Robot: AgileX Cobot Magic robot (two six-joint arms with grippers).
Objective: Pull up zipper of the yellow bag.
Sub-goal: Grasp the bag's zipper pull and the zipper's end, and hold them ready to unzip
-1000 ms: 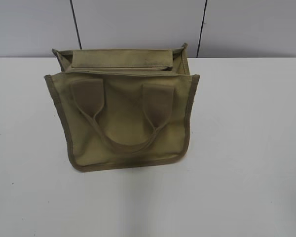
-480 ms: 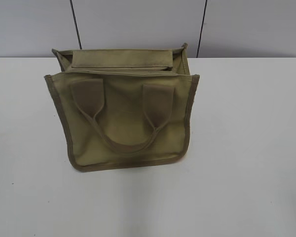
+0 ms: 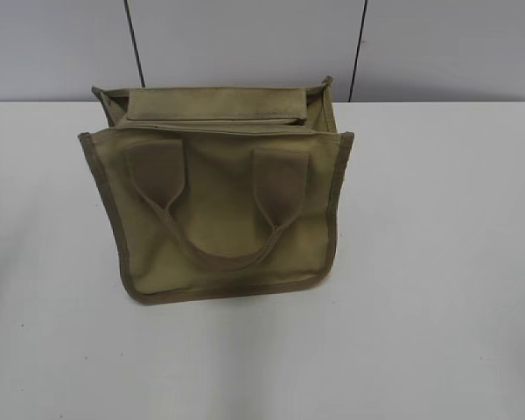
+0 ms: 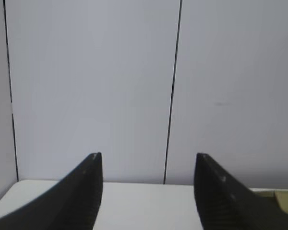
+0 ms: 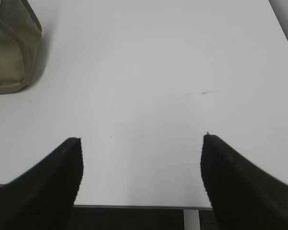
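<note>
Reaching for the zipper comes first, since neither of my claws is anywhere near it. The yellow bag [image 3: 219, 206] stands on the white surface [image 3: 437, 262] toward the back, its front panel with the two handle patches facing the exterior camera and the top opening behind that. Along the top I make out the zipper [image 3: 214, 122] only as a thin pale line in the fabric tape; I cannot pick out the slider or its pull, so I cannot say which end it sits at.

To do this well, I judge one claw should pin the bag's top edge near an end so the soft canvas does not drag along, while the other finds the pull, pinches it narrowly, and draws it straight along the teeth, keeping the tape taut.

My left claw [image 4: 149, 191] is spread wide and empty, pointed at the grey wall panels, with only a corner of the bag at the lower right of its view. My right claw [image 5: 141, 172] is also wide apart and holds nothing; it hangs over bare surface near the front edge, with the bag's corner [image 5: 12, 48] well apart at upper left.
</note>
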